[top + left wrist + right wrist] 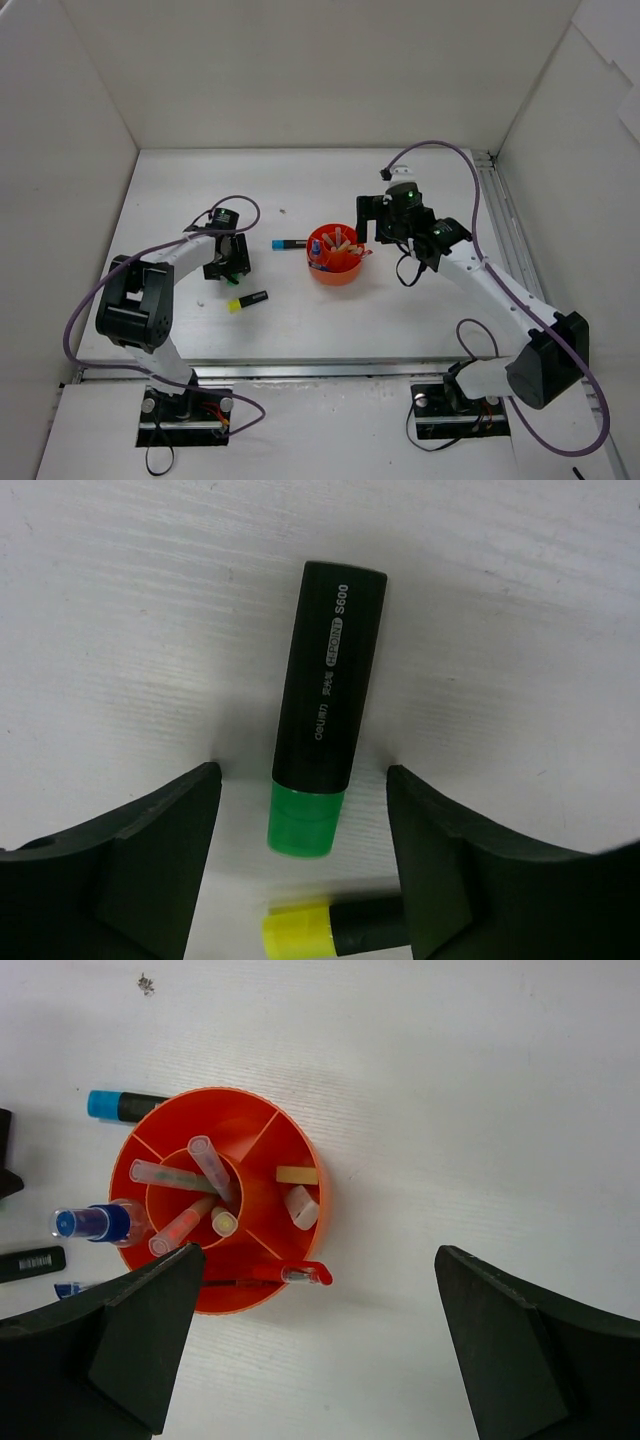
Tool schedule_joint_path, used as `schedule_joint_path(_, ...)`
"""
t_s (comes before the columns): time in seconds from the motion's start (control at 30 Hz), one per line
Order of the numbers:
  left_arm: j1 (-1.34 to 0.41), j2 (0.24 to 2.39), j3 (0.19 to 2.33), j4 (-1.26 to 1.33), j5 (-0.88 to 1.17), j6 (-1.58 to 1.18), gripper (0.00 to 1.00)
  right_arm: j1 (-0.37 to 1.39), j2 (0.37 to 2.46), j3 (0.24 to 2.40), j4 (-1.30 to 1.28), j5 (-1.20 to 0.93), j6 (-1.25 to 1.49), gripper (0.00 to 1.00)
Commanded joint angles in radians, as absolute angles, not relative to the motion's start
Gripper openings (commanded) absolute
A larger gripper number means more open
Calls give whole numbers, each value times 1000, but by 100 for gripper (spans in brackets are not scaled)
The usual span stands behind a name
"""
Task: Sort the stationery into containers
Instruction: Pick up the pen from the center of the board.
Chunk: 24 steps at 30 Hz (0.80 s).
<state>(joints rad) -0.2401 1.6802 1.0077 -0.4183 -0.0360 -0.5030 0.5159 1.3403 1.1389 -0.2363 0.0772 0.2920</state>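
Left claw (303,805), jaws apart, straddles the green-capped highlighter (325,680) lying flat on the table (150,600), and would likely do best closing squarely across its barrel, clear of the yellow-capped neighbour (335,930).

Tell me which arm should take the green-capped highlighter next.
Left. The left tool straddles the green-capped highlighter, with an open finger on each side, neither touching it. The right tool hangs open by the tub, well away from that highlighter.

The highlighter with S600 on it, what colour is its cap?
Green cap, best seen in the left wrist view.
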Motion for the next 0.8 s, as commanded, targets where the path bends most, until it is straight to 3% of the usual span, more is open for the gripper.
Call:
schedule_joint_path(0.0, -232, 1680, 1061, -425, -54, -506, 60, 509, 1282, 1132, -201, 123, 310, 98)
schedule_joint_path(0.17, -232, 1655, 1029, -417, -52, -502, 52, 506, 1243, 1118, -201, 132, 311, 98)
schedule_joint_path(0.5, -232, 1615, 989, -397, -12, -509, 1, 503, 1183, 1088, -201, 127, 327, 98)
schedule_joint_path(0.63, -232, 1583, 989, -403, 47, -497, 0, 503, 1161, 1080, -201, 69, 245, 98)
schedule_joint_path(0.77, -256, 1500, 1024, -449, 182, -436, 0, 544, 1161, 1068, -199, -196, -47, 98)
